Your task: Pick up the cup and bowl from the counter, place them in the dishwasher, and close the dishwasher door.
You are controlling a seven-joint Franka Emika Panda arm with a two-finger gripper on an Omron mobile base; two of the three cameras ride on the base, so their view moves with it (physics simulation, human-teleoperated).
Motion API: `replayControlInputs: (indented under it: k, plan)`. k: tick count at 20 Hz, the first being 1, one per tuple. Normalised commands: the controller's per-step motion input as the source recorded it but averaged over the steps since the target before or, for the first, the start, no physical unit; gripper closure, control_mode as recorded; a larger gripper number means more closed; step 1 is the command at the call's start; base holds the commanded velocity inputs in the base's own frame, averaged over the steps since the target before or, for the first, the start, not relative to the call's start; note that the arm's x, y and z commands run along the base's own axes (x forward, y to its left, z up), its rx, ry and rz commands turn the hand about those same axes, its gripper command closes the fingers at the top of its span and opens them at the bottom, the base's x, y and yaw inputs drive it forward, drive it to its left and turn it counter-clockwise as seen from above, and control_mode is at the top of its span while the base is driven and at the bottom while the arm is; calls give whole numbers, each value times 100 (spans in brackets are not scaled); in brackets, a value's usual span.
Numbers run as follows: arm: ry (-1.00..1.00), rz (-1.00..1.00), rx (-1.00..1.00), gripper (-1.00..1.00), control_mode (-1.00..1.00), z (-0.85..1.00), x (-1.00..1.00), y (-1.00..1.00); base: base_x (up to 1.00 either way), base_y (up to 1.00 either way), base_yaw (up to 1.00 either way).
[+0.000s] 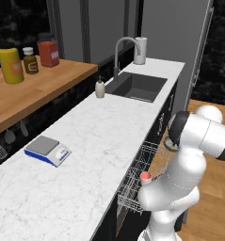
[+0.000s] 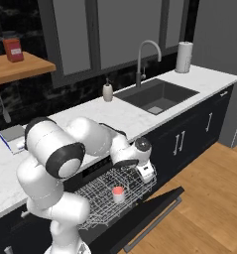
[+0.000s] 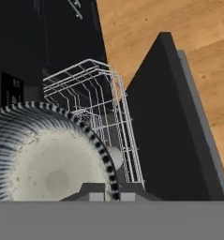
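The red cup (image 1: 145, 176) (image 2: 118, 193) stands upright in the pulled-out wire rack (image 1: 134, 173) (image 2: 97, 191) of the dishwasher. My gripper (image 2: 148, 173) (image 3: 112, 194) hovers over the rack's right end, shut on the rim of the bowl (image 3: 52, 164). In the hand view the bowl is ribbed grey outside with a pale mottled inside and sits tilted above the rack (image 3: 104, 93). The dishwasher door (image 2: 154, 213) (image 3: 169, 131) hangs open, sloping down toward the floor. The white marble counter (image 1: 85, 141) (image 2: 90, 114) runs above it.
A sink (image 1: 135, 86) (image 2: 157, 96) with faucet (image 1: 123, 44), a soap bottle (image 1: 100, 88) and a paper towel roll (image 2: 184, 56) lie farther along. A blue-white scale (image 1: 48, 150) sits on the counter. A wooden shelf (image 1: 34, 89) carries jars. Wooden floor (image 2: 209, 198) lies beyond the door.
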Motion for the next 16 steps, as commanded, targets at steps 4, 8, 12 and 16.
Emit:
replayControlInputs:
  k: [4,8,12,16]
  plan:
    - [-3,-1,30,100,-100,-86,20,-58,0,0,0]
    - [-3,0,39,100,-100,-57,26,-7,0,0,0]
    - [0,4,30,100,-100,-36,51,2,0,0,0]
    - [4,1,3,100,-100,-10,75,8,0,0,0]
